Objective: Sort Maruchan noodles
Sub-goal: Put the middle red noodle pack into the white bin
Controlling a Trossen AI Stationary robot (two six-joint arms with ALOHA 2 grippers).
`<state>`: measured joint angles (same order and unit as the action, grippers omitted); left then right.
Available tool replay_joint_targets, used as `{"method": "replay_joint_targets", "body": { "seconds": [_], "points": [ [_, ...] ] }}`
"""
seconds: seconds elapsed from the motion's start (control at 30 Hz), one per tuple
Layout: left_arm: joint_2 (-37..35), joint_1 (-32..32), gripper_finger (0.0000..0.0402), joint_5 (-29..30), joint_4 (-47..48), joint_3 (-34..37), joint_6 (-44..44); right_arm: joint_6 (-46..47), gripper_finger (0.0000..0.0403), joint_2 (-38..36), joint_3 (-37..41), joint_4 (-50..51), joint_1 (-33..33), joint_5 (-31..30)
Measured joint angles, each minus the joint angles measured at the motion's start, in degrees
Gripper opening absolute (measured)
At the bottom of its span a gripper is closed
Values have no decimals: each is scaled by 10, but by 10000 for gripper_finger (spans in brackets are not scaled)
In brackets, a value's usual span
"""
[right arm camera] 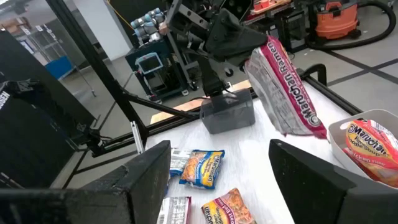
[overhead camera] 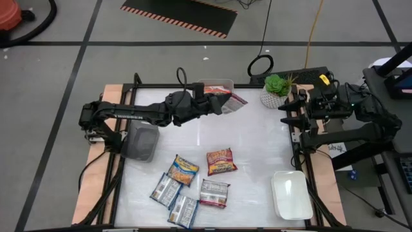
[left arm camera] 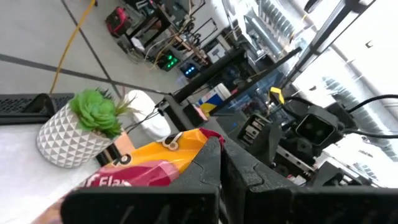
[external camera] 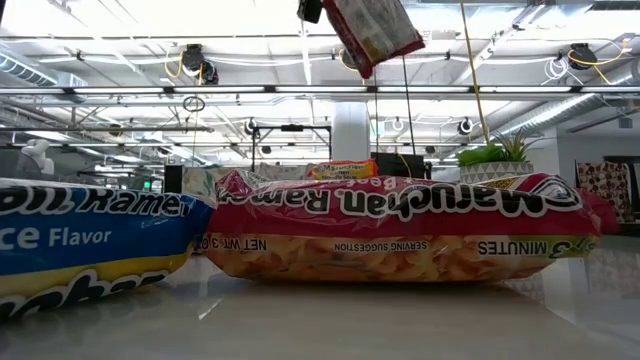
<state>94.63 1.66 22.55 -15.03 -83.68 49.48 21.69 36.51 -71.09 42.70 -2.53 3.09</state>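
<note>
My left gripper (overhead camera: 222, 103) reaches level over the table's far middle and is shut on a maroon-and-silver Maruchan packet (overhead camera: 235, 99), next to a clear tray (overhead camera: 217, 84) with an orange packet (right arm camera: 372, 149) lying in it. In the low view the held packet (external camera: 375, 30) hangs high above the table. Several more packets lie flat on the near half, among them an orange-red one (overhead camera: 221, 161), a blue-and-yellow one (overhead camera: 183, 169) and a maroon-silver one (overhead camera: 214, 192). My right gripper (overhead camera: 286, 115) waits open at the table's right edge, with nothing between its fingers (right arm camera: 149, 180). My left gripper pinches the packet's upper end (right arm camera: 254, 55) between its two shut fingers (left arm camera: 214, 171), coming level from the table's left. The packet hangs tilted below the fingers, lifted clear of the table and above the clear tray's rim.
A grey tray (overhead camera: 141, 142) sits at the left, under my left arm. A white tray (overhead camera: 291, 193) stands at the near right. A potted plant (overhead camera: 277, 90) stands at the far right corner. Bare tabletop lies in the middle right.
</note>
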Motion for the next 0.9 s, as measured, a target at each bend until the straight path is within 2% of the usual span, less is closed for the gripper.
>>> {"method": "replay_joint_targets", "body": {
  "seconds": [0.5,0.67,0.8,0.9],
  "points": [
    [0,-38,0,0,4,-9,27,-14,263,4,0,-8,0,2],
    [23,-49,0,0,78,-101,-38,12,263,0,0,-15,0,17],
    [85,-52,0,-1,137,-194,-84,5,263,2,0,-17,0,17],
    [142,-46,0,-2,135,-256,-96,-1,263,3,-6,-24,0,17]
  ]
}}
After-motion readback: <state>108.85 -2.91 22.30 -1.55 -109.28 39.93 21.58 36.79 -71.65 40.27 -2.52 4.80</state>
